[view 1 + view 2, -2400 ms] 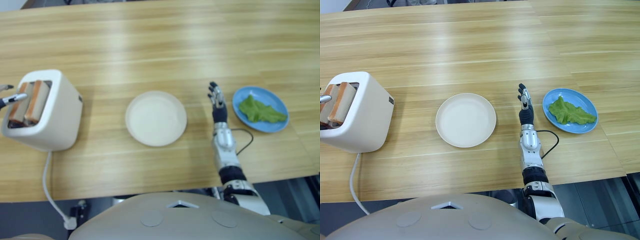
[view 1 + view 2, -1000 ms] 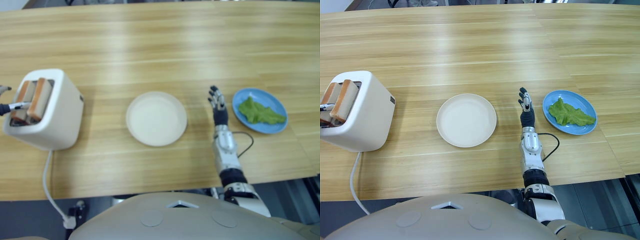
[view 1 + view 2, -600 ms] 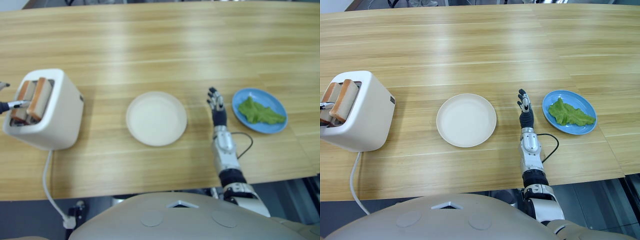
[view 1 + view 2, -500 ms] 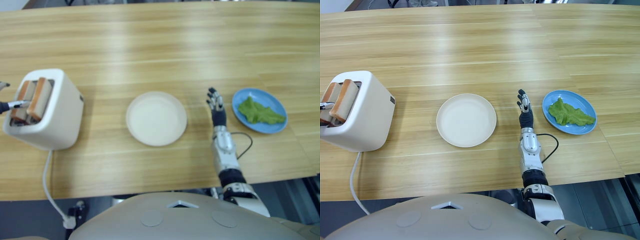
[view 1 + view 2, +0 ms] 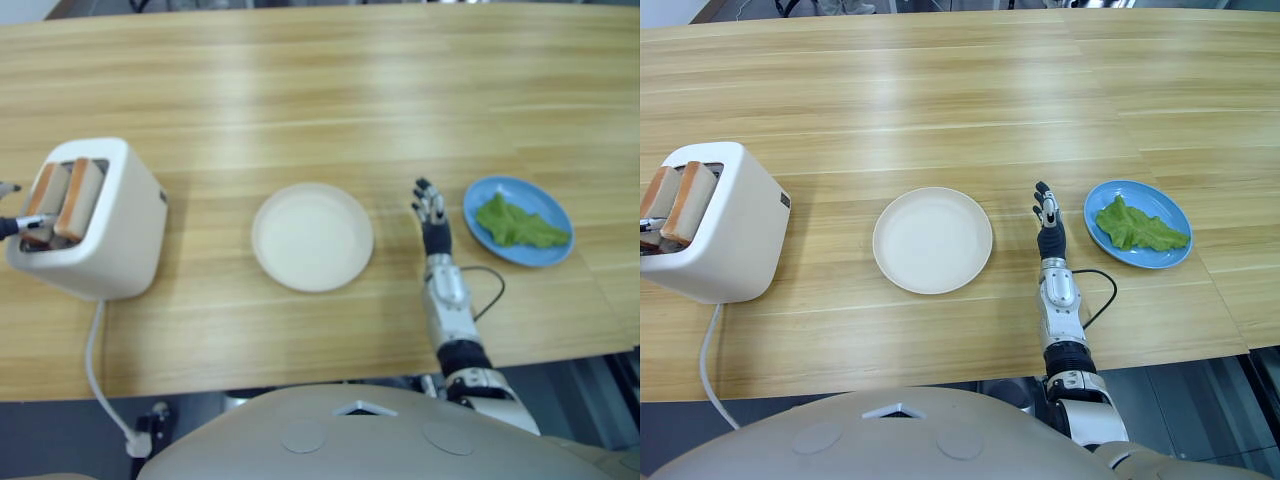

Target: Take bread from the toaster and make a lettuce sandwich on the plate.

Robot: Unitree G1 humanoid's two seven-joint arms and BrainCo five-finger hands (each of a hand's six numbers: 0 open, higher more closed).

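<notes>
Toasted brown bread slices [image 5: 65, 200]: upright in slots of white boxy toaster [image 5: 115, 235], well to left of right hand [image 5: 1050, 225], just beside left hand [image 5: 10, 226]. Cannot tell left hand's grip. Right hand over light wooden surface [image 5: 940, 100], spread open, holding nothing. Round cream plate [image 5: 932, 240] near its left; blue plate [image 5: 1140, 260] with green lettuce leaf [image 5: 1140, 226] just beside its right.

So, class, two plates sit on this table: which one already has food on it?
The blue plate on the right, beside the right hand: it holds the lettuce leaf. The cream plate in the middle carries nothing.
</notes>
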